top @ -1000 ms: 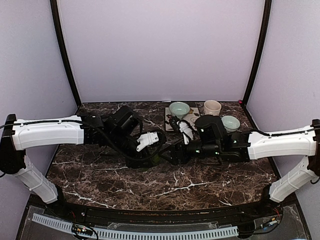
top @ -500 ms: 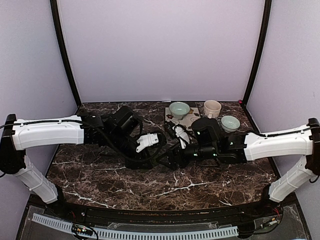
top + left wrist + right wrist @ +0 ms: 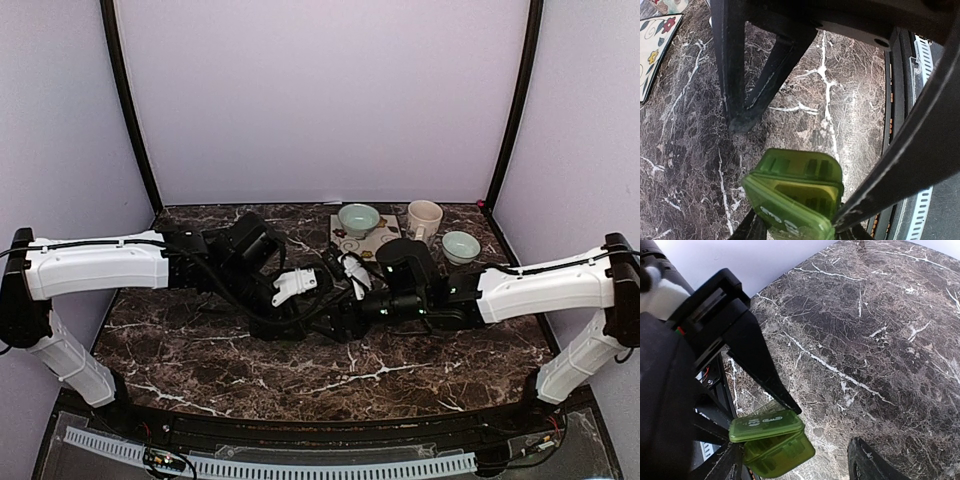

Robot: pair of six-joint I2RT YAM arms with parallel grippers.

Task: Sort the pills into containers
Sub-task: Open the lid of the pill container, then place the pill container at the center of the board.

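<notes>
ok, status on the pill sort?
Left tool shut on pill organiser, one lid ajar. Right tool open, close beside it. Bowls and cup at the back, apart.

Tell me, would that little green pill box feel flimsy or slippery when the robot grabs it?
Probably light and fairly stiff: the pill box looks like thin translucent plastic. Its glossy walls may slip in the left gripper. The lid sits ajar, so it could flap if squeezed.

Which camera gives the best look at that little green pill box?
Right wrist: the pill organiser shows both lid and body, with the lid ajar. The left wrist view crops its lower end. In the top view I cannot make it out.
</notes>
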